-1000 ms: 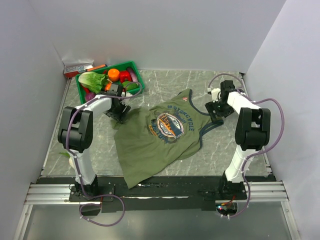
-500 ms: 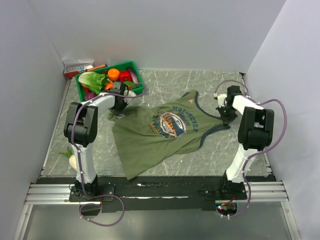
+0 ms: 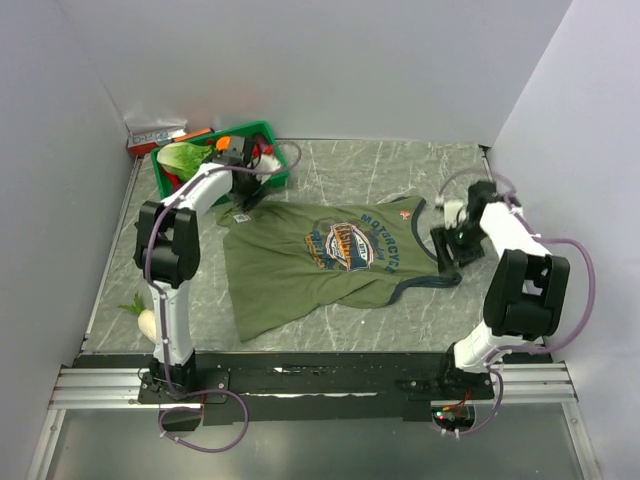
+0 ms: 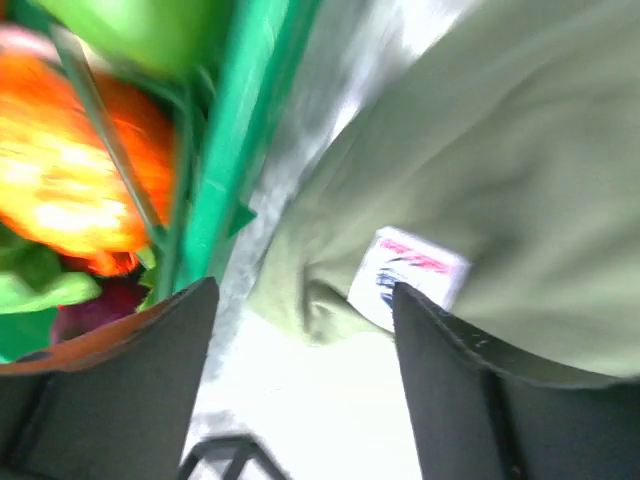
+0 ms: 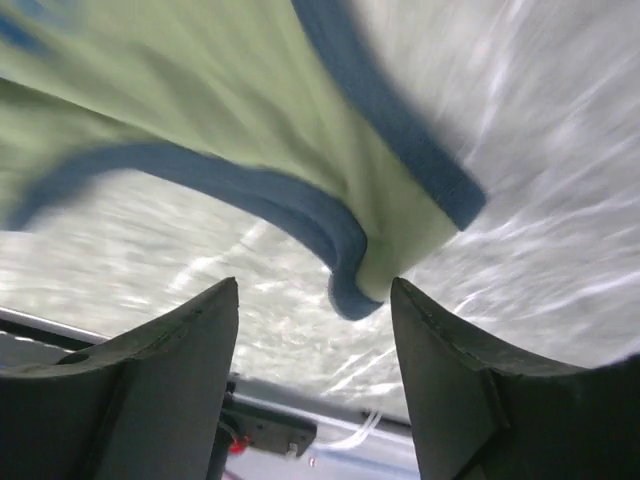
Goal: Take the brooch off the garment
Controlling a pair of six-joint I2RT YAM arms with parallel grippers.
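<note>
Top and wrist views. The garment lies spread flat on the worktop, with the brooch pinned near its neckline, beside the oval graphic. The left end effector is open over the corner bearing the white label, next to the green basket. The right end effector is open at a navy-trimmed strap.
</note>
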